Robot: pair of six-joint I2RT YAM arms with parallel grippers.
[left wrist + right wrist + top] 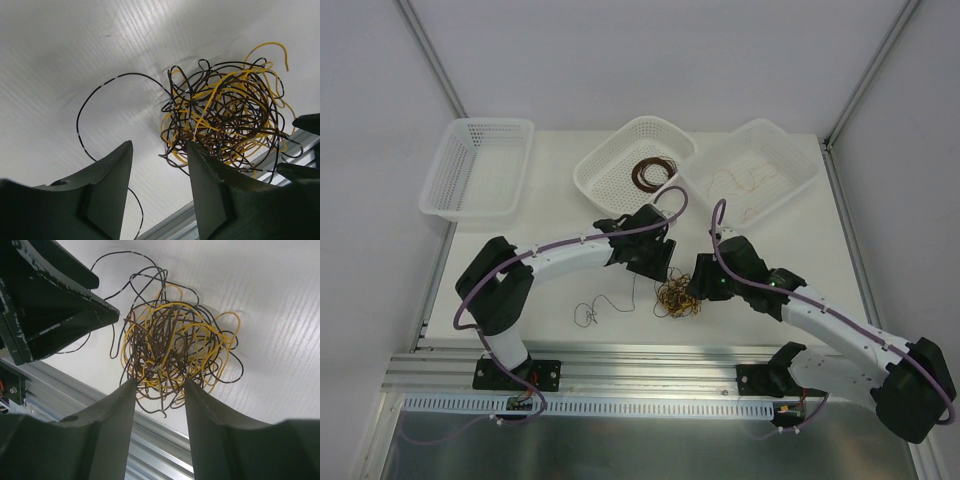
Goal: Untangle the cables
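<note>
The cables [677, 297] lie as one tangled ball of black, dark brown and yellow-orange wire [225, 115] [175, 347] on the white table. A loose black wire [595, 308] trails from it to the left. My left gripper [655, 262] [159, 145] stands open just behind the ball, with nothing between its fingers. Its right fingertip [192, 147] touches the ball's edge. My right gripper [698, 285] [160, 382] is open at the ball's right side. The ball's lowest loops hang loosely between its tips.
Three white mesh baskets stand at the back: a bare one on the left [480, 165], a middle one [610, 180] holding a dark brown coil [653, 173], and a right one [790, 185] holding tan-orange wires. An aluminium rail [650, 360] runs along the near table edge.
</note>
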